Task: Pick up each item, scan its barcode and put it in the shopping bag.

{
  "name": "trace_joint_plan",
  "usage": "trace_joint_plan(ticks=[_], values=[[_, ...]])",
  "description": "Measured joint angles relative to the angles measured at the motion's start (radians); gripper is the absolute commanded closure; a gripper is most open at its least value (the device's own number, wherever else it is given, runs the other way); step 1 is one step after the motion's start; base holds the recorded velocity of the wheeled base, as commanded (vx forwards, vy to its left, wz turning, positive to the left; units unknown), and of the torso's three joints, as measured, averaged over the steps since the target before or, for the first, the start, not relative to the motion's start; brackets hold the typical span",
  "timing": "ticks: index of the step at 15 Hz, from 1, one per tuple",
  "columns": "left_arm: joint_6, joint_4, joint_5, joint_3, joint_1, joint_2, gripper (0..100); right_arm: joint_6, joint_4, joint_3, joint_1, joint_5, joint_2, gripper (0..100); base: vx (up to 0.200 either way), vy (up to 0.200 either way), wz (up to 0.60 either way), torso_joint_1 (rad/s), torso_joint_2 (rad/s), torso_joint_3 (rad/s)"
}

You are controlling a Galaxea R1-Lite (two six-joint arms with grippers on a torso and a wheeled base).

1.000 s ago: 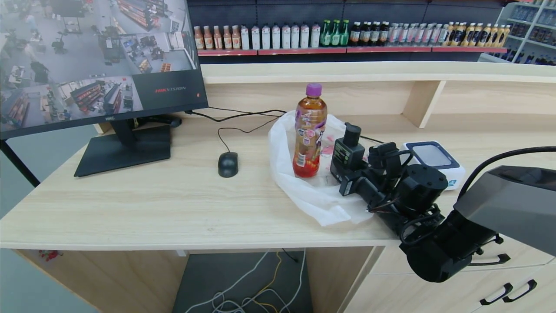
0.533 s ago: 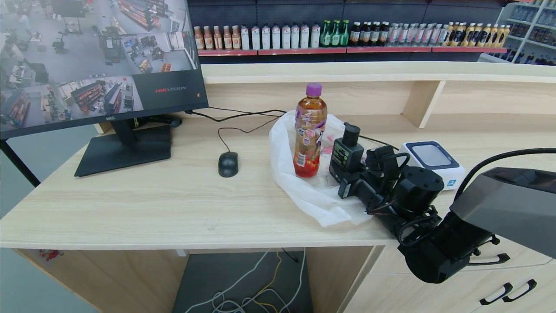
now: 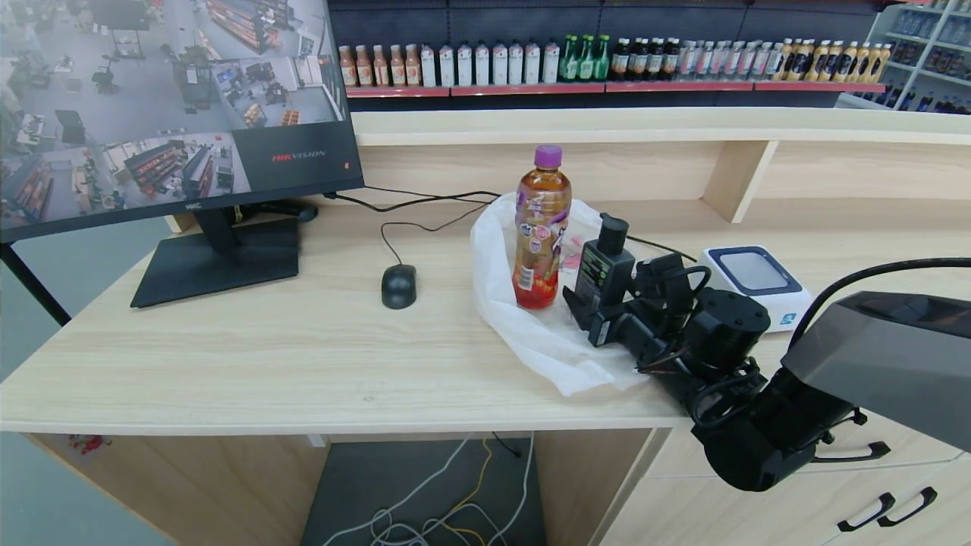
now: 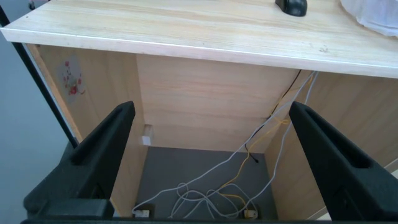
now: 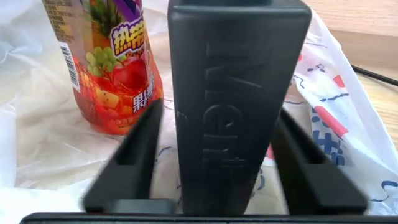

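The right gripper (image 3: 599, 301) is held low over the white shopping bag (image 3: 531, 341), with its jaws spread wide. A black bottle (image 5: 239, 93) is seen upright between them, with a gap on each side lower down. It cannot be told whether the fingertips touch it. In the head view the black bottle is placed on the bag, just beside a juice bottle (image 3: 540, 227) with a purple cap, which also stands upright on the bag. The bag is spread flat on the wooden counter (image 3: 265, 356). A white scanner (image 3: 755, 280) with a dark-framed window is found near the bag, on the robot's right. A black mouse (image 3: 398, 287) lies on the bag's other side, and a monitor (image 3: 152, 98) stands farther left. The left gripper (image 4: 211, 112) is held higher than the counter's edge, with its jaws wide apart and nothing between them.
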Motion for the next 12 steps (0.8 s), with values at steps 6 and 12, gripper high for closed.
trace_joint_plan(ticks=[6,12], values=[[0.0,0.0,0.0,0.0,0.0,0.0,0,0.001,-0.004,0.013,0.005,0.0,-0.041,0,0.0,0.0,0.0,0.0,0.0,0.0],[0.0,0.0,0.0,0.0,0.0,0.0,0,0.0,-0.006,0.077,0.008,0.0,-0.155,0,0.0,0.0,0.0,0.0,0.0,0.0]])
